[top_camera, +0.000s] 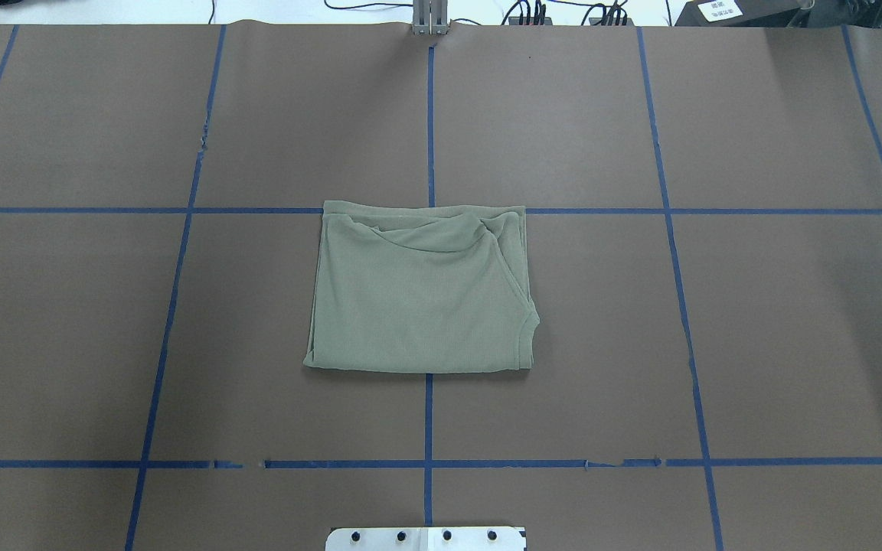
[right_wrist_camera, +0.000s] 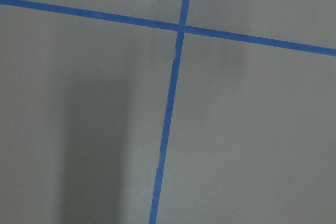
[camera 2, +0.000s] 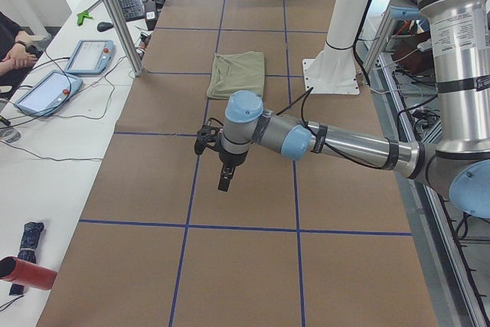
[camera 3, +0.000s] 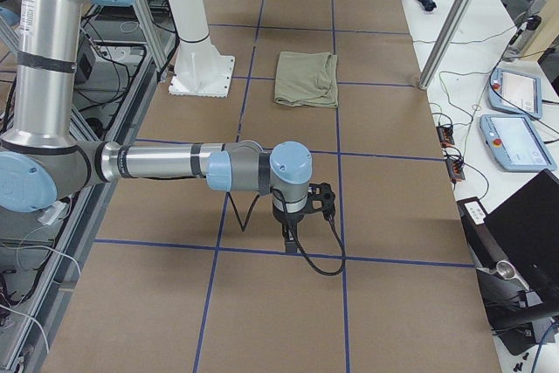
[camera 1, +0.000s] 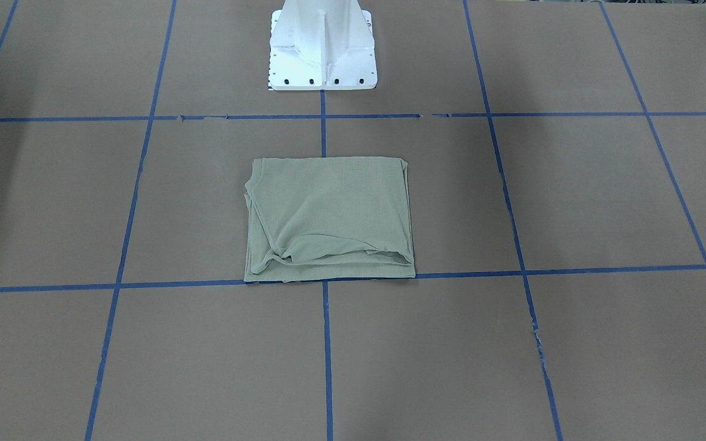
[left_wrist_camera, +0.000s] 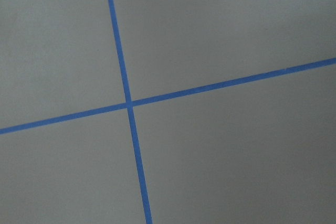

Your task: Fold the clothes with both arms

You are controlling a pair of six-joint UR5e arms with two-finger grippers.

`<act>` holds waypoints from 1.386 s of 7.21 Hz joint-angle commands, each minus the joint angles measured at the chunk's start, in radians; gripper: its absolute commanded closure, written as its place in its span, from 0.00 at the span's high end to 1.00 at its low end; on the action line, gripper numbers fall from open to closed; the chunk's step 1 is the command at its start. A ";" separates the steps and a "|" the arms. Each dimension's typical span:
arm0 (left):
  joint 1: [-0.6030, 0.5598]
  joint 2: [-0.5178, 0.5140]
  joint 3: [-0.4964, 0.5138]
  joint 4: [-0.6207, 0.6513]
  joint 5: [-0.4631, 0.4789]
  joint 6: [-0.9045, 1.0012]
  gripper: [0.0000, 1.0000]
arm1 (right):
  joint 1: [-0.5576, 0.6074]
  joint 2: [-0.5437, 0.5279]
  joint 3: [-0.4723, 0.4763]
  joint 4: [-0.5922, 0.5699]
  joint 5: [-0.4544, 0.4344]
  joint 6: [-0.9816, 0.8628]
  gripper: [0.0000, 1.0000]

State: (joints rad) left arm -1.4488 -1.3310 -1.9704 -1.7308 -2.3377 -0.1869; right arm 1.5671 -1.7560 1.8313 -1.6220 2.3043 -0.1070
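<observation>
Exterior left: folded shirt (camera 2: 239,73) well beyond left claw (camera 2: 224,182).

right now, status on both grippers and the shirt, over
Left gripper and right gripper both off the shirt, out over bare table; open or shut, cannot tell. Shirt folded, flat, mid-table. Nothing on it.

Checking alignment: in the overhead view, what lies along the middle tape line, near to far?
Near to far: white pedestal base → folded green shirt → metal post at the far edge.
</observation>
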 commanded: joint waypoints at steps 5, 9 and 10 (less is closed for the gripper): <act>-0.021 0.039 0.015 0.031 -0.017 0.053 1.00 | 0.002 -0.002 0.005 0.007 0.001 0.023 1.00; -0.057 0.096 0.008 0.068 -0.017 0.188 1.00 | 0.001 0.000 0.005 0.007 0.003 0.024 1.00; -0.077 0.089 -0.002 0.151 -0.015 0.226 1.00 | 0.001 0.000 0.005 0.007 0.003 0.024 1.00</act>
State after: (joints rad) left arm -1.5036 -1.2410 -1.9683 -1.6535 -2.3541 -0.0048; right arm 1.5680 -1.7565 1.8362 -1.6153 2.3070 -0.0829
